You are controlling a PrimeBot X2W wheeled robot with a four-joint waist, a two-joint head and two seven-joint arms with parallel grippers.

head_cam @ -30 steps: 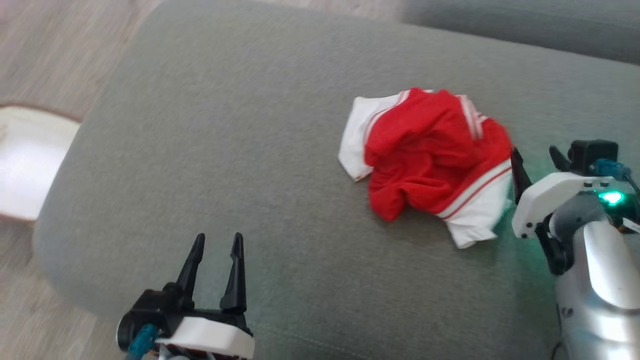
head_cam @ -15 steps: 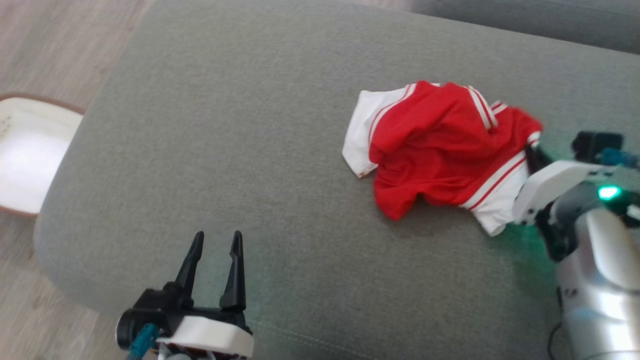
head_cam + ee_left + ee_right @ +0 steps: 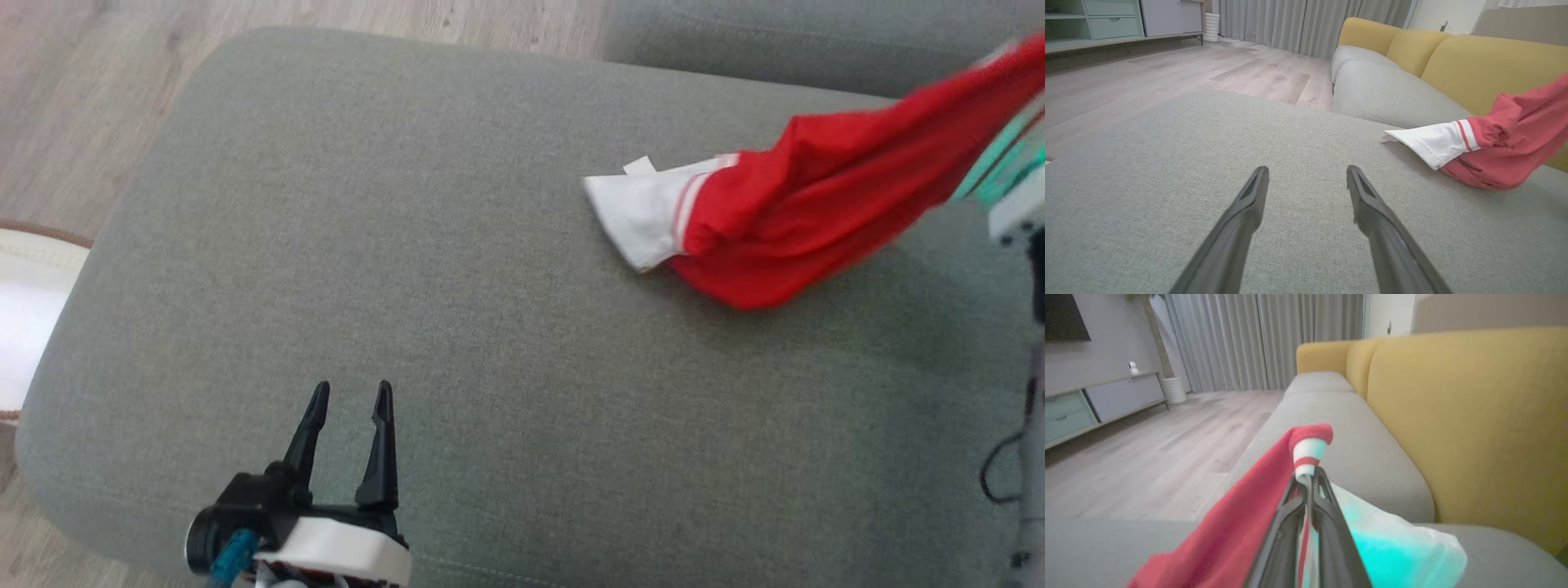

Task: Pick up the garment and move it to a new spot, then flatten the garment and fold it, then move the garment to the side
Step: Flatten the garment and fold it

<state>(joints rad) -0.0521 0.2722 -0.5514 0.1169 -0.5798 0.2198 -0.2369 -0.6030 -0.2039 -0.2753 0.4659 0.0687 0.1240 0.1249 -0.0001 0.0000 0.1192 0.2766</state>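
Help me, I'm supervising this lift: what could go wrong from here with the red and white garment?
1. The right gripper pinches only a small bunched bit of the garment at its hem, so it may slip out mid-carry.
2. The garment's white end lies on the cushion, so it could drag and twist tighter.
3. The left gripper is open and well apart from the cloth, so nothing backs up a drop.

Left fingers (image 3: pixel 1235 228) spread wide apart; right fingers (image 3: pixel 1282 531) pinched tightly together.

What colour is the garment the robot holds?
The garment is red with white striped trim, clearest in the head view.
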